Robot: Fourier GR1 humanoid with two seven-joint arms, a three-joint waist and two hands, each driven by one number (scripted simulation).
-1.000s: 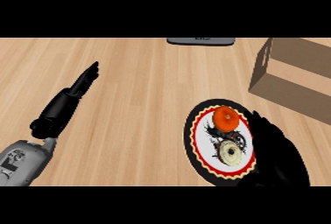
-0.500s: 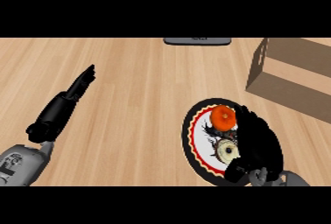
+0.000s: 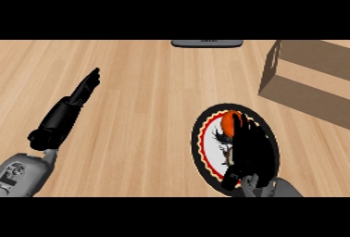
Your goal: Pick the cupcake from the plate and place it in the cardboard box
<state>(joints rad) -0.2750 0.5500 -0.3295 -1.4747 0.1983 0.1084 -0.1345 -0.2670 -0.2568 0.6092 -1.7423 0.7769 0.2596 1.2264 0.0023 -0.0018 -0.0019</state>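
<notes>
Right robot hand [image 3: 250, 149] now over one cupcake [image 3: 224, 125], one plate [image 3: 199, 139]

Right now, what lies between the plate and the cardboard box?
Only bare wooden counter; the plate and the cardboard box stand apart in the head view.

Outstretched left hand [image 3: 68, 109], fingers straight; right hand [image 3: 252, 150] forward at lower right.
</notes>
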